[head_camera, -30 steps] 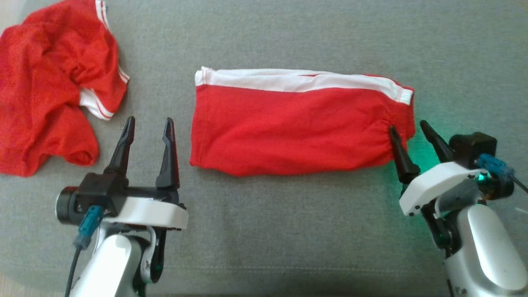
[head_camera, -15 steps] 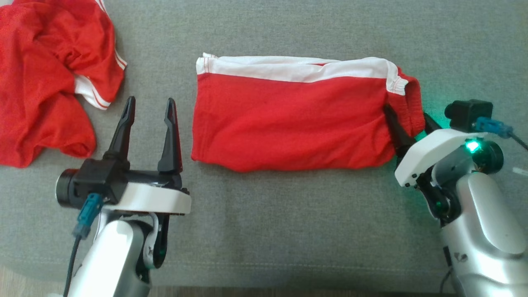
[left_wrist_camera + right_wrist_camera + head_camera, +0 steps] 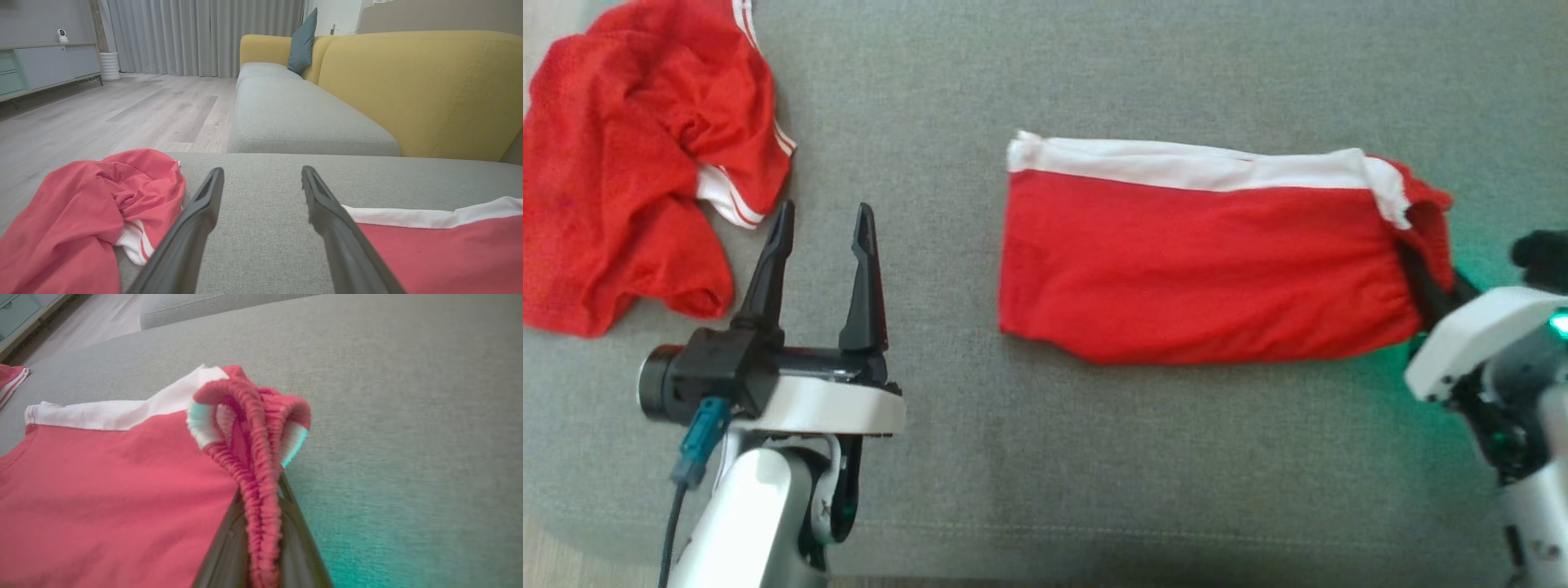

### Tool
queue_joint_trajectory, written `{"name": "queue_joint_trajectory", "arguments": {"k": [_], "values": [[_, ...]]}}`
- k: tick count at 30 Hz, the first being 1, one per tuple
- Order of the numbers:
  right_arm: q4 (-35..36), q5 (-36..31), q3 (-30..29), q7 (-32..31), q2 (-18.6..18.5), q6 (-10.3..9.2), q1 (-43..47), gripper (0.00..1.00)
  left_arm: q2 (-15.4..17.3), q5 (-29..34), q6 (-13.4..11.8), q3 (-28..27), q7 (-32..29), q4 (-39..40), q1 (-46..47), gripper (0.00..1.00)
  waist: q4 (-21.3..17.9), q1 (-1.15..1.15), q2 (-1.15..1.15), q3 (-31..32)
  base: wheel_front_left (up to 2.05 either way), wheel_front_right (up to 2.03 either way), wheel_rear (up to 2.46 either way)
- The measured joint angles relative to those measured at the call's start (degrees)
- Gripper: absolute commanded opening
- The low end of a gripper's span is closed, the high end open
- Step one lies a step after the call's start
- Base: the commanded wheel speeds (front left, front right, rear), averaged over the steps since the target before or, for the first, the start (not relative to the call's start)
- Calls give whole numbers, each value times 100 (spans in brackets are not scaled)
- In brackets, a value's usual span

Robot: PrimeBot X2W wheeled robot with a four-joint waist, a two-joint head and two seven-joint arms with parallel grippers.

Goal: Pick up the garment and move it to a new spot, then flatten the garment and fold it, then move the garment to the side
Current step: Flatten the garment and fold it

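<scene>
Right tool [image 3: 1433, 282] clamped on elastic waistband [image 3: 253, 428] of folded red shorts [image 3: 1201, 269]; left tool [image 3: 821, 245] open, left of shorts. Fabric looks light, limp; waistband judged firmest hold.

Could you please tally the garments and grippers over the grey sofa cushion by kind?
Red garments: 2 (folded garment, crumpled garment)
Grippers: 2 (left gripper, right gripper)
Total: 4
</scene>
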State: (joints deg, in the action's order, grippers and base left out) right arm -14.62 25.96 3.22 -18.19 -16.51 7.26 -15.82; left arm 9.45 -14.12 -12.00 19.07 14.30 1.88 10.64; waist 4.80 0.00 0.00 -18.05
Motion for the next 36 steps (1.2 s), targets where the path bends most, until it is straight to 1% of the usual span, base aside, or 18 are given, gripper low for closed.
{"name": "queue_joint_trajectory", "arguments": {"k": [2,4,5,7,9,11,13,14,16,19,21,25,29,30,31,32,33,36], "values": [[142,65,-9,-62,-133,0,28,0,-44,38,38,-29,0,-35,-9,100,11,0,0,52,0,0,0],[364,269,53,-267,-193,0,17,0,-76,44,48,-59,0,-38,-10,100,17,0,0,113,0,0,0],[483,437,83,-421,-198,0,15,0,-82,44,49,-77,0,-43,-11,100,20,0,0,144,0,0,0],[751,1082,131,-822,-136,0,7,0,-92,45,92,-101,0,-69,-18,100,34,0,0,207,0,0,0],[944,1822,60,-1359,136,0,-16,0,-100,75,100,-113,0,-94,-60,100,52,0,0,269,0,0,0],[1037,2463,-11,-1893,487,0,-50,0,-113,100,110,-116,0,-126,-142,100,86,0,0,313,0,0,0],[989,2854,-33,-2365,812,0,-149,0,-136,100,143,-119,0,-155,-192,100,139,0,0,340,0,0,0],[933,2985,-43,-2498,967,0,-216,0,-159,100,145,-120,0,-168,-200,100,176,0,0,347,0,0,0],[682,3075,-25,-2654,1163,0,-379,0,-219,97,186,-121,0,-189,-200,100,259,0,0,354,0,0,0],[208,3093,65,-2560,1246,0,-597,0,-266,97,245,-110,0,-212,-198,100,408,0,0,343,0,0,0],[-115,3094,210,-2275,1252,0,-713,0,-296,103,254,-104,0,-226,-198,100,518,0,0,327,0,0,0],[-670,3325,813,-1507,1252,0,-995,0,-359,104,301,-100,0,-272,-194,100,712,0,0,288,0,0,0],[-1162,3359,1464,-851,1254,0,-1390,0,-415,152,350,-103,0,-321,-193,100,811,0,0,247,0,0,0],[-1312,3251,1583,-692,1254,0,-1487,0,-427,152,352,-103,0,-322,-193,100,822,0,0,241,0,0,0],[-1464,3145,1671,-512,1254,0,-1572,21,-433,152,361,-105,0,-326,-193,100,830,0,0,235,0,0,0],[-1610,3067,1731,-359,1254,0,-1641,93,-436,153,382,-109,0,-337,-192,100,836,0,0,232,0,0,0],[-1740,2970,1802,-203,1252,0,-1699,100,-439,158,399,-111,0,-347,-192,100,839,0,0,229,0,0,0],[-1874,2803,2073,272,1241,0,-1801,100,-459,204,401,-120,0,-350,-192,100,828,0,0,213,0,0,0]]}}
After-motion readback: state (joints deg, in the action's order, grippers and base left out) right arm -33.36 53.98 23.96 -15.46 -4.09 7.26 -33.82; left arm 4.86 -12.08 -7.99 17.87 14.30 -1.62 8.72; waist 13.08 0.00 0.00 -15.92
